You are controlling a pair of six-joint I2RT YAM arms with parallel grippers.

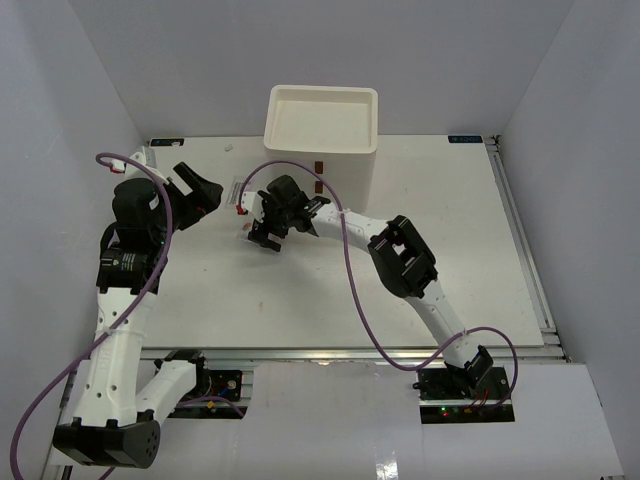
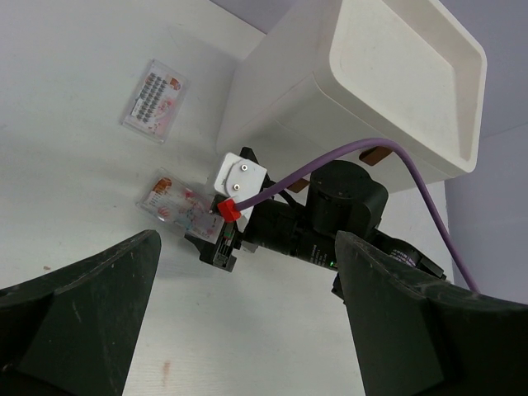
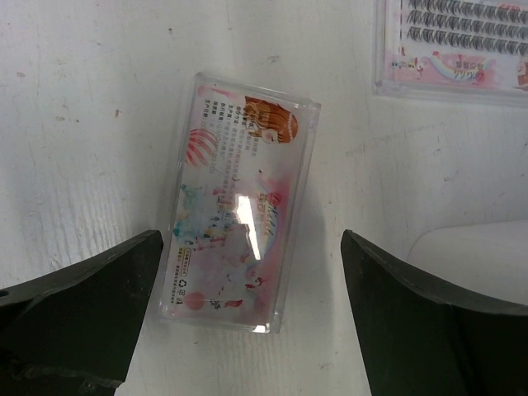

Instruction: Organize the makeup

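At the table's left side, the left gripper (image 1: 203, 192) hangs over the white tabletop (image 1: 440, 250), its fingers spread wide with nothing between them. Just right of it lie two flat clear plastic packets with pink contents. The far packet (image 2: 154, 101), showing rows of dark lashes, is further back. The near packet (image 3: 239, 214) lies flat, slightly askew. The right gripper (image 1: 264, 238) hovers over the near packet, fingers wide on either side and apart from it. Behind, further right, stands a white plastic box (image 1: 322, 125) with red-brown handles (image 1: 318, 168).
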